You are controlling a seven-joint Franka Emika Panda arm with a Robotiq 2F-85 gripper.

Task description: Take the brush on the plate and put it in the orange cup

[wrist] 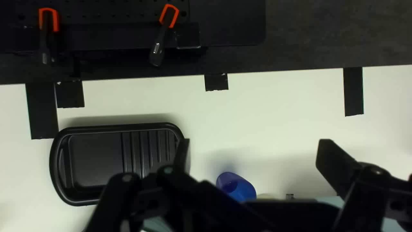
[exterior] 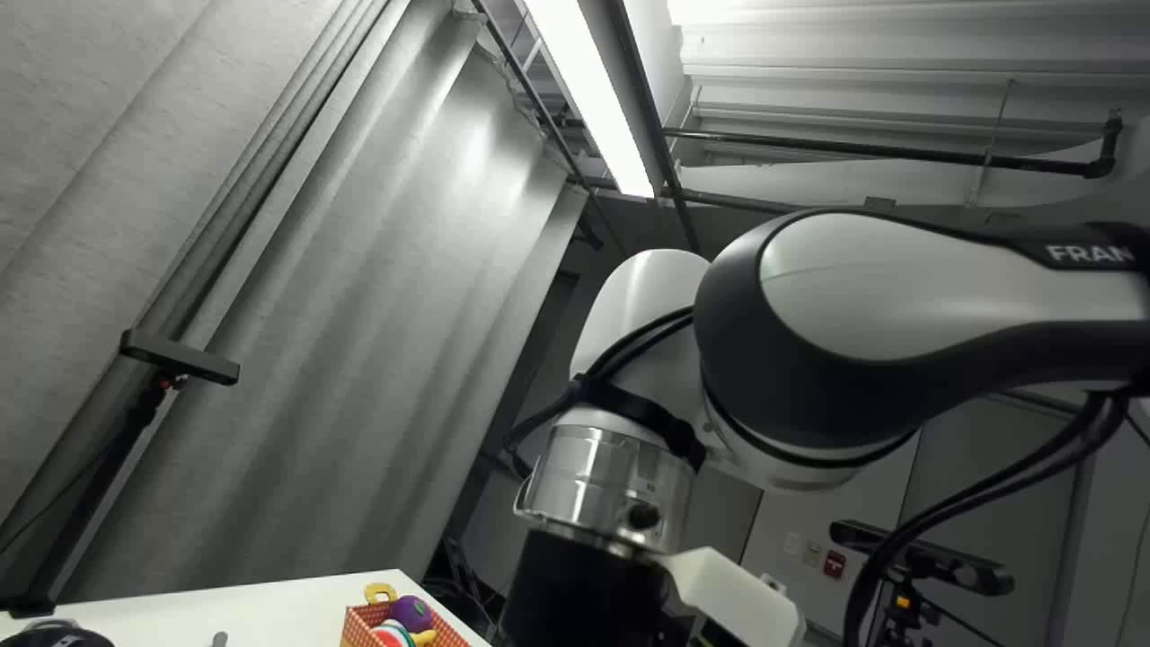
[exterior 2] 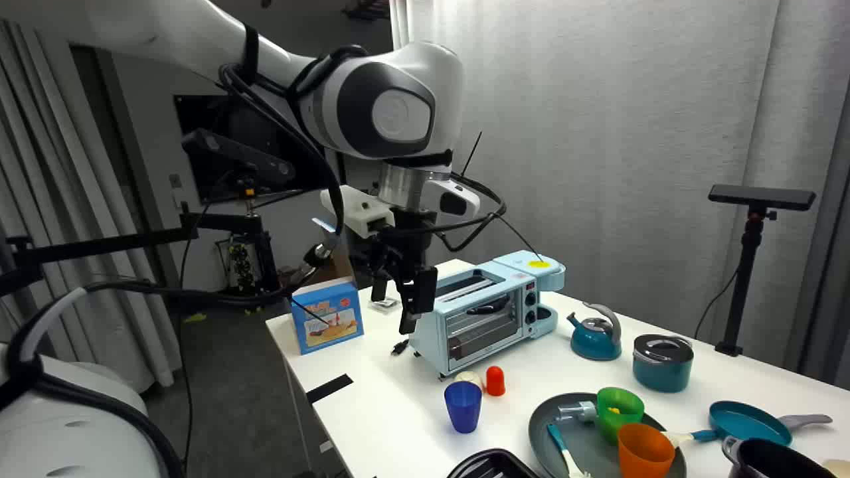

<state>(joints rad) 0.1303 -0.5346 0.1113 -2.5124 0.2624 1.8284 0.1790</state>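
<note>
The dark grey plate (exterior 2: pixel 590 443) lies on the white table in an exterior view. A slim teal-and-white utensil (exterior 2: pixel 558 439) lies on its near left part; it may be the brush, but its head is too small to tell. The orange cup (exterior 2: pixel 644 455) stands at the plate's near edge, beside a green cup (exterior 2: pixel 619 410). My gripper (exterior 2: pixel 398 309) hangs in front of the toaster oven, above the table and well apart from the plate. In the wrist view my gripper (wrist: pixel 254 143) is open with nothing between its fingers. The plate, utensil and orange cup are not recognisable there.
A blue cup (exterior 2: pixel 463 406) and red piece (exterior 2: pixel 495 381) stand between gripper and plate. A black tray (wrist: pixel 96 158) lies near the table edge. The toaster oven (exterior 2: pixel 485 325), blue box (exterior 2: pixel 327 316), kettle (exterior 2: pixel 595 338), pot (exterior 2: pixel 663 365) and pan (exterior 2: pixel 747 423) also stand around.
</note>
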